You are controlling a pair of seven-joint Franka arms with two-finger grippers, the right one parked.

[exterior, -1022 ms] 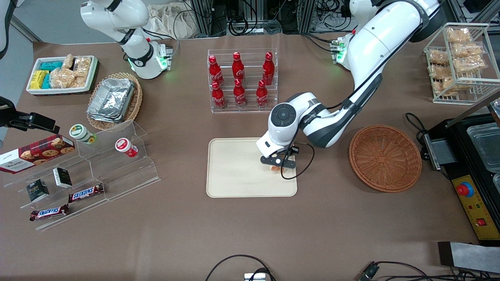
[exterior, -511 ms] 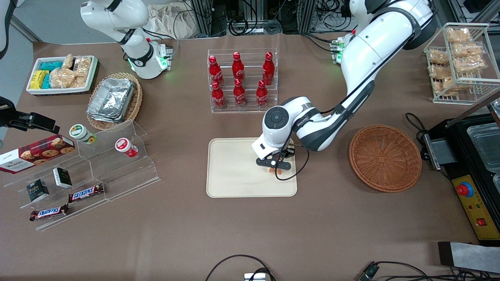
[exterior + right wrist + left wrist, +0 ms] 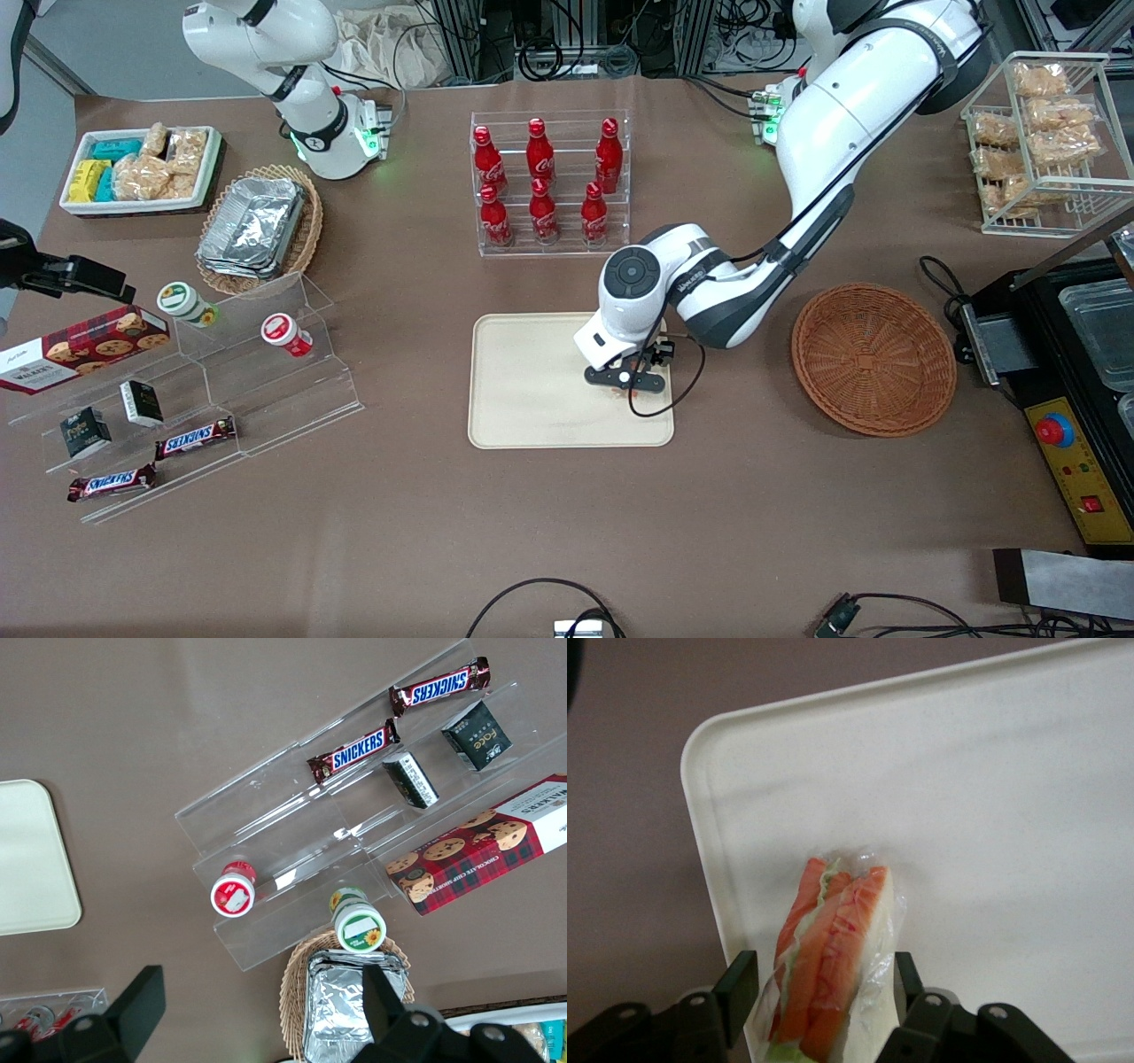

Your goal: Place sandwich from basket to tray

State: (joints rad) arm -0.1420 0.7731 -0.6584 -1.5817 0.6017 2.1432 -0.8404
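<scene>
The gripper (image 3: 625, 379) hangs low over the tray (image 3: 532, 390), near its edge toward the basket (image 3: 873, 359); its fingers (image 3: 737, 992) are clamped on the sandwich (image 3: 828, 966), one on each flat bread face; the wedge's long axis runs straight out from between the fingers, filling edge up, apparently just above the tray floor; the basket lies empty toward the working arm's end of the surface (image 3: 567, 532).

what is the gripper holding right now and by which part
The gripper holds the wrapped sandwich over the tray, jaws pressed against its two flat bread faces, filling edge showing between them.
</scene>
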